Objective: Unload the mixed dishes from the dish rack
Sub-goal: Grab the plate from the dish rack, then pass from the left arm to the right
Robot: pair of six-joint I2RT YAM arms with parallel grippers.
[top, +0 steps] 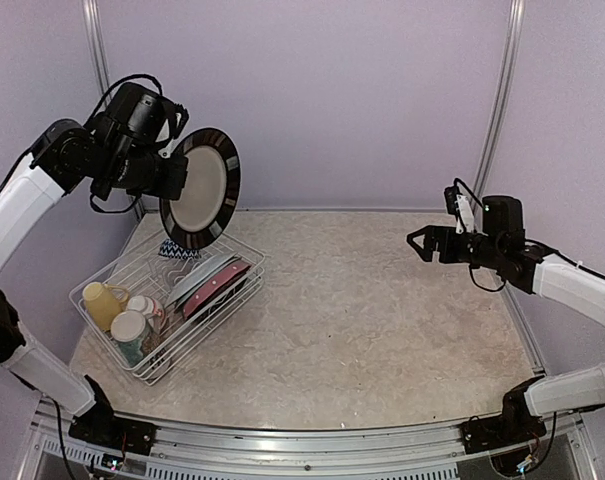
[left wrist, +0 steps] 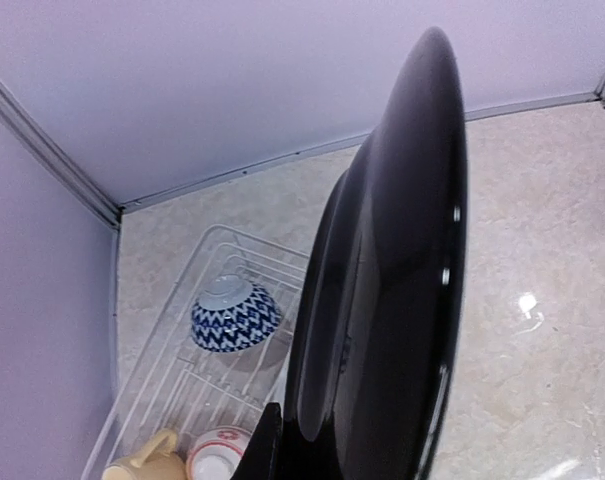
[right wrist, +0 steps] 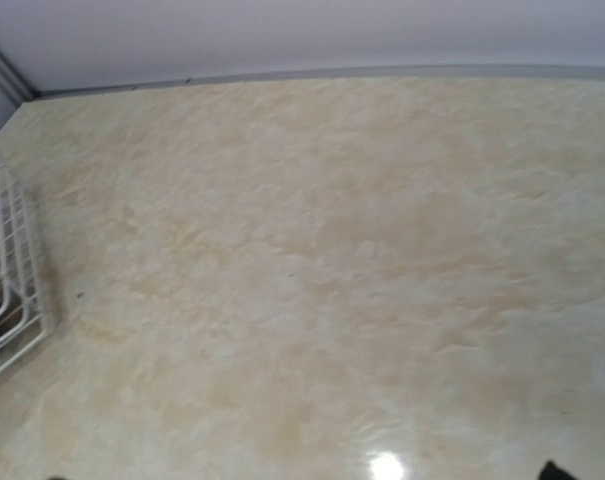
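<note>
The left pincer (top: pixel 170 178) pinches a dark plate (top: pixel 200 188) high above the rack (top: pixel 90 296) at left; next, I'd judge, carry it right and hand it to the right pincer; the right pincer (top: pixel 420 244) hangs spread.

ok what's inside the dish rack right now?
Yellow mug, a second mug, small red-patterned bowl, blue zigzag bowl, several leaning plates. The raised plate covers the rack's far corner.
</note>
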